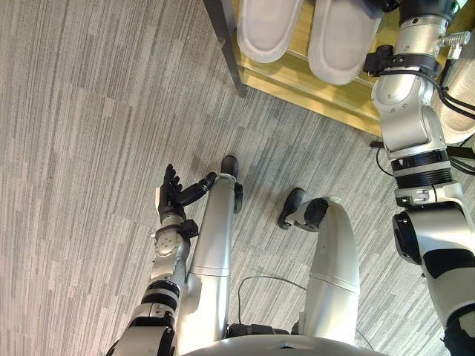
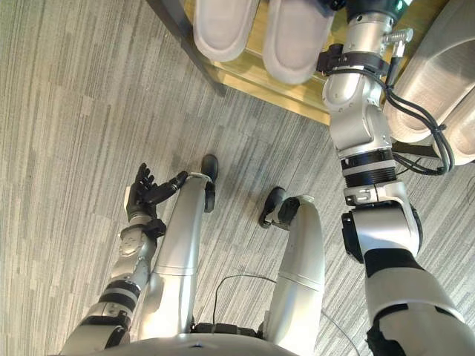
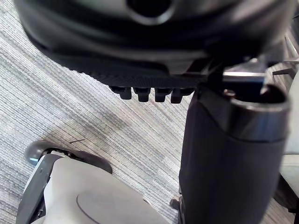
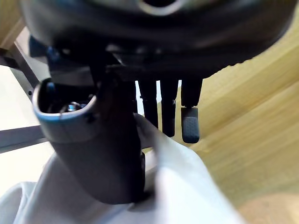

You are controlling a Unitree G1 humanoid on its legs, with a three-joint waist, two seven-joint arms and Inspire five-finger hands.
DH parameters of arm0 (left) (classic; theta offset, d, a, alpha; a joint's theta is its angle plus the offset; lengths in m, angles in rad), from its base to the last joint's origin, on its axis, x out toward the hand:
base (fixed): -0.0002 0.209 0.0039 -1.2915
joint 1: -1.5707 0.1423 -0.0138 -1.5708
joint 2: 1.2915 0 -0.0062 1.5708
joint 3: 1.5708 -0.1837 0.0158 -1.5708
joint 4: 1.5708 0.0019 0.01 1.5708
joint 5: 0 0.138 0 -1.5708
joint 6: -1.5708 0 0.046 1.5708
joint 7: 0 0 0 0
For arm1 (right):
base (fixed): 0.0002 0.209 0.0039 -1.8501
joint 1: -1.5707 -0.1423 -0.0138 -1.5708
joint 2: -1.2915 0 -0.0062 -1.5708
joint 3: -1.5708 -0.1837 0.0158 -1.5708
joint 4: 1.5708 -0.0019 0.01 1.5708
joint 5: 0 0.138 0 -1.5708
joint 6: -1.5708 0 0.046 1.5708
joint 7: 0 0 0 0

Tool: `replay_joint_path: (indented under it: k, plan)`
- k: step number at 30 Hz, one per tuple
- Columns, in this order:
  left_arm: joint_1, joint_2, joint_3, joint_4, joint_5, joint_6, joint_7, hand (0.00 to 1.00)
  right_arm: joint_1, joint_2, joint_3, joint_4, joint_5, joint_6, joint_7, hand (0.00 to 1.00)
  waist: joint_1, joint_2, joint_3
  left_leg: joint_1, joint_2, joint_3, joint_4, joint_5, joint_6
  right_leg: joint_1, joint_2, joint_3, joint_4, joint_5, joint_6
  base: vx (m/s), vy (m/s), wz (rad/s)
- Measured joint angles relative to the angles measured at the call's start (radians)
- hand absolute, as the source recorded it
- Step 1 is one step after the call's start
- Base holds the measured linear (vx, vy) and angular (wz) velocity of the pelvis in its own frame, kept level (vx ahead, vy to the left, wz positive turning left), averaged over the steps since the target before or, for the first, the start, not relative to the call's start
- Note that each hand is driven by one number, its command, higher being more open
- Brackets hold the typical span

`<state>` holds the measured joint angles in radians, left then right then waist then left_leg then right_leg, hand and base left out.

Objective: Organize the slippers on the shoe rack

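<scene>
At the far edge of the scene, a shoe rack (image 2: 297,93) with a pale wooden shelf (image 1: 312,87) and a dark metal post (image 1: 226,44) at its left corner. On that shelf, two white slippers side by side and close together, rounded ends toward the near side: the left slipper (image 1: 267,30) next to the post, the right slipper (image 1: 343,41) just beside it. Stretched far forward on the right, the right arm, with the right hand (image 4: 100,140) at the far part of the right slipper. From the wrist: thumb laid across the white cloth, fingers (image 4: 189,128) reaching down on its other side toward the wood, the slipper's edge pinched between them. Low at the near left, well apart from the rack, the left hand (image 1: 172,194) over the grey striped floor (image 1: 89,148), relaxed, fingers straight and slightly spread, holding nothing. To the right of the right arm, pale grey rounded shapes (image 2: 445,59), too cut off to identify.
</scene>
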<state>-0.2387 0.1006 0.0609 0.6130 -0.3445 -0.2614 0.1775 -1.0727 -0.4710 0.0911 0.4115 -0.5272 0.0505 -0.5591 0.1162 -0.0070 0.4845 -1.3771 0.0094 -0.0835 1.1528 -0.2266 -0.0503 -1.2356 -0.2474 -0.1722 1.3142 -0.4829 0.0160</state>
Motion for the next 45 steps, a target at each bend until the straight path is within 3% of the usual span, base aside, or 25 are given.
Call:
replay_joint_path:
  k: [15, 33, 37, 41, 45]
  plan:
    - [0.025, 0.007, 0.004, 0.002, 0.002, 0.029, 0.019, 1.00, 0.321, 0.203, -0.074, -0.291, 0.012, 0.014, -0.010, 1.00, -0.009, -0.029, -0.044, 0.037, 0.005, -0.006, -0.006, 0.005, -0.010, 0.028, 0.004, -0.003, 0.011, -0.008, -0.014, 0.03, -0.014, 0.01]
    - [0.047, 0.009, 0.025, 0.025, 0.004, 0.047, 0.031, 1.00, 0.525, 0.289, -0.111, -0.513, 0.007, 0.005, -0.009, 1.00, -0.009, -0.032, -0.070, 0.101, 0.035, -0.006, -0.068, 0.012, -0.020, 0.085, 0.039, -0.015, -0.062, 0.010, -0.026, 0.04, -0.018, -0.03]
    - [0.056, 0.007, 0.029, 0.030, 0.008, 0.053, 0.033, 1.00, 0.638, 0.386, -0.083, -0.559, 0.021, -0.037, -0.013, 1.00, -0.011, -0.032, -0.074, 0.141, 0.042, -0.005, -0.093, 0.012, -0.022, 0.126, 0.046, -0.018, -0.091, 0.013, -0.025, 0.05, -0.005, -0.03]
    - [0.057, 0.006, 0.039, 0.030, 0.026, 0.053, 0.034, 1.00, 0.744, 0.471, 0.009, -0.569, 0.136, -0.102, 0.004, 1.00, -0.013, -0.032, -0.078, 0.157, 0.055, -0.003, -0.112, 0.012, -0.022, 0.141, 0.062, -0.018, -0.121, 0.025, -0.024, 0.04, 0.008, -0.09]
    - [0.052, 0.004, 0.044, 0.042, 0.029, 0.056, 0.041, 1.00, 0.805, 0.527, 0.066, -0.505, 0.292, -0.130, 0.059, 1.00, -0.016, -0.032, -0.078, 0.182, 0.060, 0.001, -0.124, 0.012, -0.022, 0.163, 0.067, -0.017, -0.134, 0.028, -0.026, 0.04, 0.010, -0.03]
